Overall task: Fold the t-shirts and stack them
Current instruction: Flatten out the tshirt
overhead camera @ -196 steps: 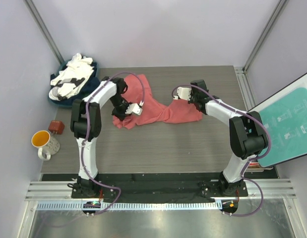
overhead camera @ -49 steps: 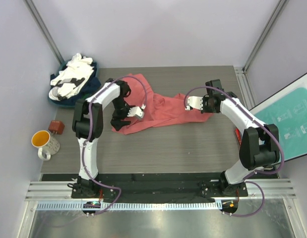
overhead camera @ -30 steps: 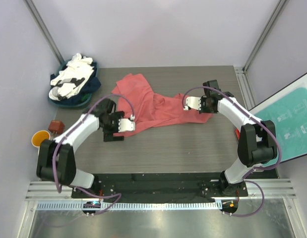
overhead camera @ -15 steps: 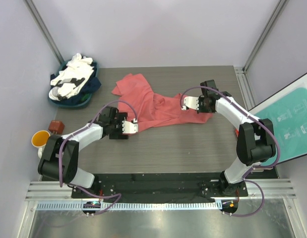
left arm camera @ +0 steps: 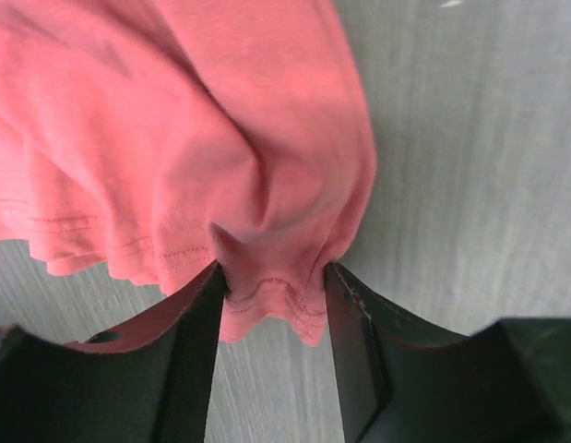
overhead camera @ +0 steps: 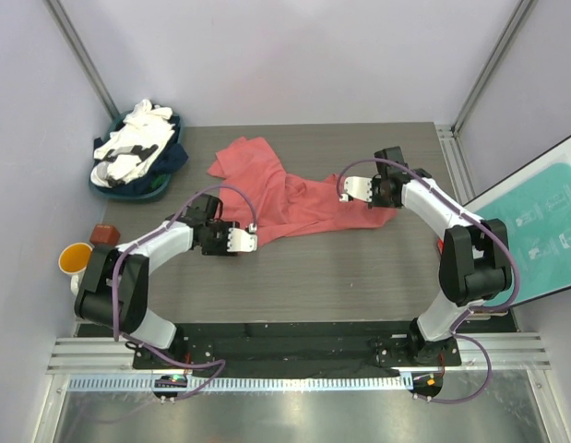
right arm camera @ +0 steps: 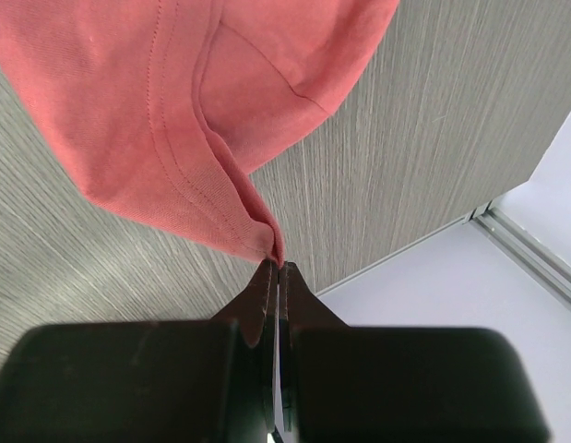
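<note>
The red t-shirt (overhead camera: 287,196) lies crumpled across the middle of the desk (overhead camera: 359,277), nearer the far edge than the near one, one part reaching toward the far left corner. Its near-left hem (left arm camera: 267,300) sits bunched between the fingers (left arm camera: 197,323) of the left tool (overhead camera: 251,239), which are still closing on the fold low over the desk. Its right end narrows to a stitched corner (right arm camera: 257,231), and the right tool (overhead camera: 352,188) is clenched on that corner, jaws fully together. A pile of white and navy t-shirts (overhead camera: 137,148) sits at the far left corner, well apart from both tools.
</note>
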Controlling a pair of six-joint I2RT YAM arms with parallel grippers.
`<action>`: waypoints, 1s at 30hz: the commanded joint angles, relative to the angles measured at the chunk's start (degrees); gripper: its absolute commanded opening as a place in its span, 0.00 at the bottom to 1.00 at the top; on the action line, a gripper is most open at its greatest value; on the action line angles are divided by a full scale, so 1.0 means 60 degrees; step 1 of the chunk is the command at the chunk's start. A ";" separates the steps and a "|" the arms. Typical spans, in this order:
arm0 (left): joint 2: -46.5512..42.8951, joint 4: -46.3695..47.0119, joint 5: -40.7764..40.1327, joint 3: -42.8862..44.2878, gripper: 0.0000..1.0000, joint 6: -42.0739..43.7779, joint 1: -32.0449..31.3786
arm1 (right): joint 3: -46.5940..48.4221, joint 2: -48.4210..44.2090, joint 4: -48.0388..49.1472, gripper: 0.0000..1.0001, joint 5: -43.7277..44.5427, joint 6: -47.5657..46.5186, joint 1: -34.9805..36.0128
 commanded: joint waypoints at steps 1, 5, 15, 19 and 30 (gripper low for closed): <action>-0.0602 -0.1326 0.0618 0.0349 0.48 0.0357 0.0038 | 0.0498 0.0162 0.0253 0.01 0.0130 -0.0025 -0.0094; -0.0588 -0.1708 0.0618 0.0379 0.21 0.0576 0.0038 | 0.0718 0.0382 0.0327 0.01 0.0085 0.0004 -0.0109; 0.0013 -0.1681 0.0252 0.0920 0.00 0.0035 0.0082 | 0.1041 0.0646 0.0517 0.01 0.0114 -0.0128 -0.0182; 0.0144 -0.2045 0.0413 0.1374 0.01 -0.0141 0.0199 | 0.1158 0.0704 0.0547 0.01 0.0071 -0.0128 -0.0270; 0.0263 -0.2983 0.0383 0.1434 0.39 0.0370 0.0199 | 0.0938 0.0558 0.0678 0.01 0.0056 -0.0157 -0.0358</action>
